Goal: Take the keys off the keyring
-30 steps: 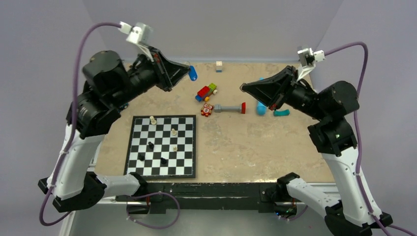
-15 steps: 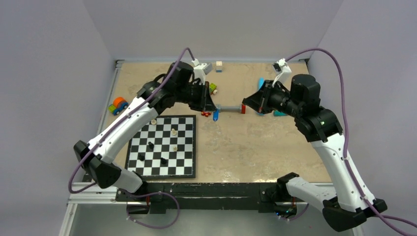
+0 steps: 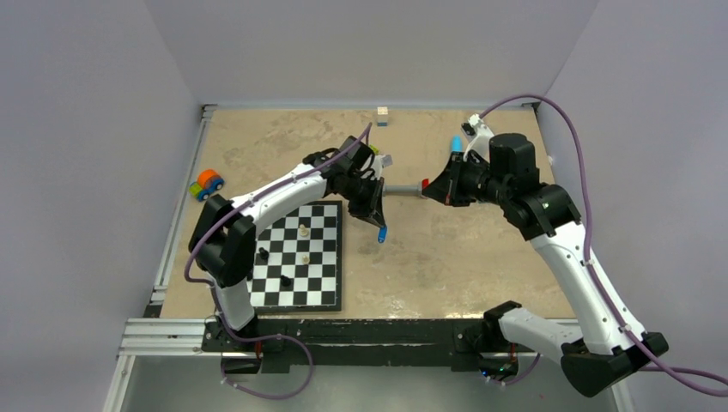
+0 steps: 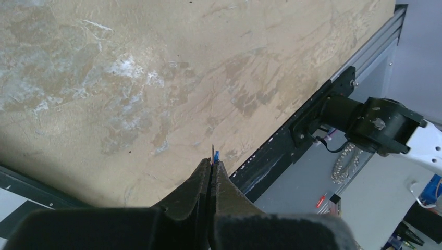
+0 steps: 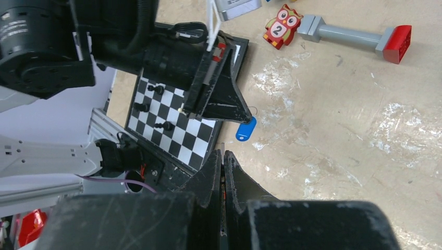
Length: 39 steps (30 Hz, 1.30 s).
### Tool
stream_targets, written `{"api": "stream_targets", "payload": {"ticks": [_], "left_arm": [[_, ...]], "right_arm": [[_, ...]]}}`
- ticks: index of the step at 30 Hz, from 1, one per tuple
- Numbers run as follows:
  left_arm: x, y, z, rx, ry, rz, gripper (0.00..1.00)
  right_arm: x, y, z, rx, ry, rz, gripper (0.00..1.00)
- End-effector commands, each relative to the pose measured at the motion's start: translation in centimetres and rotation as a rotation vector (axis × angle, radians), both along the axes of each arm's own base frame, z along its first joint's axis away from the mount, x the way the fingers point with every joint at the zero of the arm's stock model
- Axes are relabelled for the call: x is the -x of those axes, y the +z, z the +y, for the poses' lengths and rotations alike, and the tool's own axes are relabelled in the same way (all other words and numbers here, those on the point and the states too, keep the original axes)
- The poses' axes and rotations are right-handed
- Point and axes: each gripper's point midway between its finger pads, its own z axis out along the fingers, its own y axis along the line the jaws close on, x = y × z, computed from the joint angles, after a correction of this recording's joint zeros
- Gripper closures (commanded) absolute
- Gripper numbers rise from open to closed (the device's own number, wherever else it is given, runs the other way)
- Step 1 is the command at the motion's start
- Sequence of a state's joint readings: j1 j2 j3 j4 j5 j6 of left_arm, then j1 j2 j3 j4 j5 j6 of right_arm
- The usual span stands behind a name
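My left gripper [image 3: 379, 221] hangs over the table just right of the chessboard, shut on the keyring. The keyring's blue tag [image 3: 382, 233] dangles below the fingertips. The left wrist view shows only the thin metal ring and a blue sliver [image 4: 216, 155] poking out between the closed jaws [image 4: 212, 162]. In the right wrist view the tag [image 5: 245, 129] hangs from the left gripper's tip. My right gripper [image 3: 427, 192] sits a short way to the right, apart from the left. It is shut [image 5: 223, 153] on a thin pale sliver, seemingly a key [image 5: 222, 148] seen edge-on.
A chessboard [image 3: 322, 296] with several pieces lies left of centre. A grey bar with a red end [image 5: 354, 36] and an owl block [image 5: 281, 28] lie behind the left gripper. A toy car [image 3: 206, 184] sits far left, a small cube [image 3: 382, 114] at the back, and a light-blue cylinder [image 3: 456, 143] by the right arm.
Both arms have come down from a raised pose. The left gripper carried the blue tag right and forward, past the chessboard's corner. The right gripper dropped toward the table's middle.
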State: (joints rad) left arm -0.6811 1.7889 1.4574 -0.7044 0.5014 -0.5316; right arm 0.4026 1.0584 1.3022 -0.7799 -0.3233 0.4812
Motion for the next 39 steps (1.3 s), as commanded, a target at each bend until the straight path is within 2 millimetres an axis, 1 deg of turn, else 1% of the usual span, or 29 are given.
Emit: {"api": "stream_targets", "payload": {"ticks": [1,3,4,5,9,10,12,14,16,20,24,27,30,31,32,33,35,39], "left_arm": [[-1.4,-1.0,-0.7,0.003,0.006,-0.017,0.97],[-1.6,-1.4,-0.7,-0.007,0.007,-0.020,0.93],[-1.7,-1.6,-0.6,-0.017,0.009,-0.025,0.88],[-1.9,-1.6,-0.5,-0.027,0.013,-0.032,0.81],[-2.3,-1.4,0.5,-0.091,0.022,-0.057,0.50],[-2.5,-1.3,0.9,-0.113,0.030,-0.068,0.44],[-2.6,-0.8,1.4,-0.130,0.037,-0.091,0.23],[-2.6,-0.1,1.7,-0.133,0.042,-0.109,0.12],[-2.6,0.8,2.1,-0.135,0.049,-0.129,0.09],[-2.9,3.6,3.2,-0.131,0.097,-0.195,0.08],[-3.2,6.3,5.2,-0.127,0.155,-0.253,0.08],[-3.3,9.0,6.8,-0.100,0.196,-0.334,0.08],[-3.1,11.7,8.4,-0.084,0.231,-0.430,0.07],[-2.9,12.9,9.1,-0.077,0.244,-0.467,0.07],[-2.9,13.5,9.6,-0.081,0.254,-0.488,0.07],[-2.6,14.5,10.1,-0.073,0.266,-0.517,0.07],[-2.2,15.6,10.9,-0.069,0.283,-0.551,0.07],[-1.4,16.9,12.1,-0.068,0.307,-0.583,0.07]], "right_arm": [[-0.1,-0.1,-0.6,0.013,-0.025,-0.023,1.00],[0.0,-0.3,-0.7,0.020,-0.027,-0.019,1.00],[0.0,-0.4,-0.8,0.022,-0.029,-0.018,1.00],[0.0,-0.5,-0.9,0.026,-0.032,-0.018,1.00],[-0.1,-1.0,-1.1,0.038,-0.045,-0.012,1.00],[-0.1,-1.1,-1.1,0.038,-0.044,-0.010,1.00],[-0.2,-1.4,-1.0,0.037,-0.041,-0.002,1.00],[-0.4,-2.0,-0.8,0.041,-0.037,0.011,1.00],[-0.6,-2.8,-0.7,0.048,-0.042,0.034,1.00],[-0.9,-5.3,-0.5,0.060,-0.048,0.098,1.00],[-1.6,-7.7,-0.1,0.028,-0.055,0.144,1.00],[-2.2,-9.7,0.4,-0.026,-0.060,0.194,1.00],[-2.8,-12.4,0.8,-0.085,-0.085,0.260,1.00],[-3.2,-13.1,0.8,-0.101,-0.097,0.278,1.00],[-3.5,-13.8,0.7,-0.110,-0.106,0.291,1.00],[-3.8,-14.6,0.5,-0.109,-0.121,0.305,1.00],[-4.6,-15.9,0.1,-0.107,-0.141,0.321,1.00],[-6.0,-18.5,-0.3,-0.088,-0.167,0.363,1.00]]}}
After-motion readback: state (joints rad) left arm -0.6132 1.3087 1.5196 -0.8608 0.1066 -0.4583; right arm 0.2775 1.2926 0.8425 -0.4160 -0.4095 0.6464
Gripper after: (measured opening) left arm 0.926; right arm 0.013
